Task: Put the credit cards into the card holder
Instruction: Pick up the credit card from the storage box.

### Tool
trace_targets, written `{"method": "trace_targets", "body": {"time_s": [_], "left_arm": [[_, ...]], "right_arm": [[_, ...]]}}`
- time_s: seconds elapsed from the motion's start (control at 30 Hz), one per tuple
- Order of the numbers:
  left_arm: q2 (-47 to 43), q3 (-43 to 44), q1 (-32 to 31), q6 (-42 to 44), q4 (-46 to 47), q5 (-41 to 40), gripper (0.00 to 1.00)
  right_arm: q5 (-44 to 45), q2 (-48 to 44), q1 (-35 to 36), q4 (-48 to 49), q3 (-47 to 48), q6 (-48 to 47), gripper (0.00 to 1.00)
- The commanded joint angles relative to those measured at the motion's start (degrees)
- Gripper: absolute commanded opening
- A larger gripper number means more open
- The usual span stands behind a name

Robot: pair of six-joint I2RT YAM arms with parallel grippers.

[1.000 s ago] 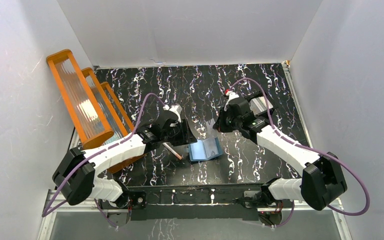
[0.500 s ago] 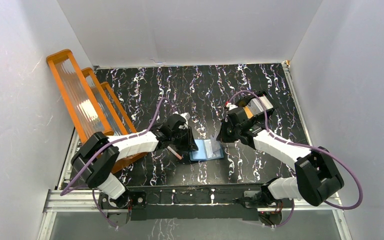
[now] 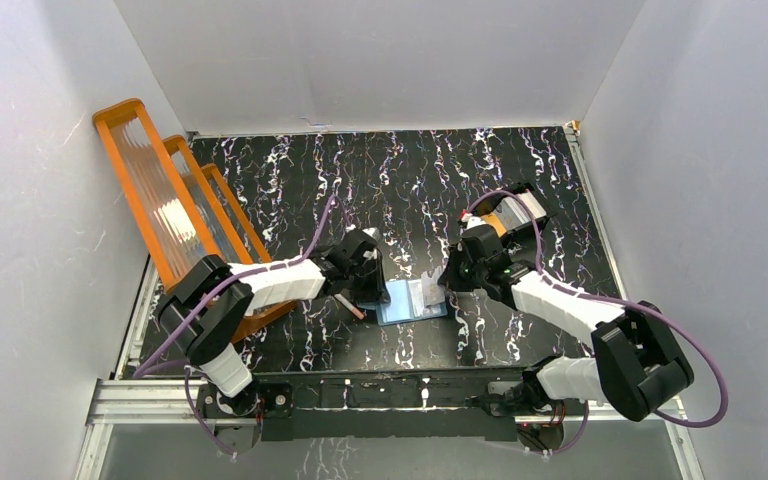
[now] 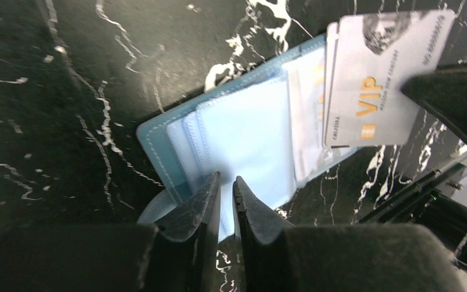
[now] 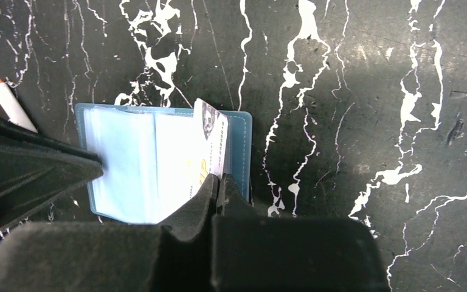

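Note:
The teal-blue card holder [image 3: 412,300] lies open on the table, its light-blue pockets facing up [image 4: 243,128] [image 5: 127,158]. My left gripper [image 3: 375,285] [image 4: 226,188] is slightly open, with its tips resting on the holder's left page near the edge. My right gripper [image 3: 447,283] [image 5: 219,181] is shut on a silver-grey VIP credit card [image 4: 383,73] [image 5: 210,146]. It holds the card on edge over the holder's right half. A second card's edge [image 4: 330,67] shows just behind it. More cards [image 3: 508,214] lie in a black tray at the right.
A thin pink-brown stick [image 3: 348,303] [image 5: 9,103] lies just left of the holder, under my left arm. A big orange ribbed rack [image 3: 175,210] stands along the left wall. The black tray [image 3: 525,205] sits behind my right arm.
My left gripper has come down onto the holder's left page. My right gripper has moved toward me and down with the card. The holder's pages now lie flatter.

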Motion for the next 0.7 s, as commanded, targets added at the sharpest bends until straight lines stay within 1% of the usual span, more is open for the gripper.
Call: {"method": "trace_targets", "body": {"time_s": [0.0, 0.13, 0.23, 0.3, 0.43, 0.57, 0.67], "left_arm": [[-0.6, 2.6, 1.4, 1.4, -8.3, -6.0, 0.14], [-3.7, 4.5, 1.3, 0.2, -8.9, -3.1, 0.15], [-6.4, 4.4, 1.3, 0.4, -5.9, 0.8, 0.22], [-8.2, 3.6, 1.3, -0.2, -2.6, 3.5, 0.25], [-10.4, 2.0, 1.4, -3.2, 2.4, 7.5, 0.26], [-13.3, 1.9, 1.6, -7.3, 5.1, 11.9, 0.29], [-15.2, 2.2, 1.7, -8.5, 5.0, 12.3, 0.33]], "right_arm": [[1.1, -1.3, 0.0, -3.0, -0.2, -0.8, 0.0], [-1.7, -2.9, 0.1, -2.9, 0.8, 0.7, 0.0], [-3.8, -4.5, 0.1, -2.1, 1.6, 1.3, 0.0], [-5.0, -5.5, 0.0, 0.0, 1.3, 1.3, 0.0], [-8.3, -7.4, -0.4, 4.4, -0.3, 2.2, 0.0], [-10.6, -10.5, -1.2, 9.3, -3.4, 4.3, 0.0], [-11.8, -12.2, -1.8, 11.0, -4.6, 5.7, 0.0]]}}
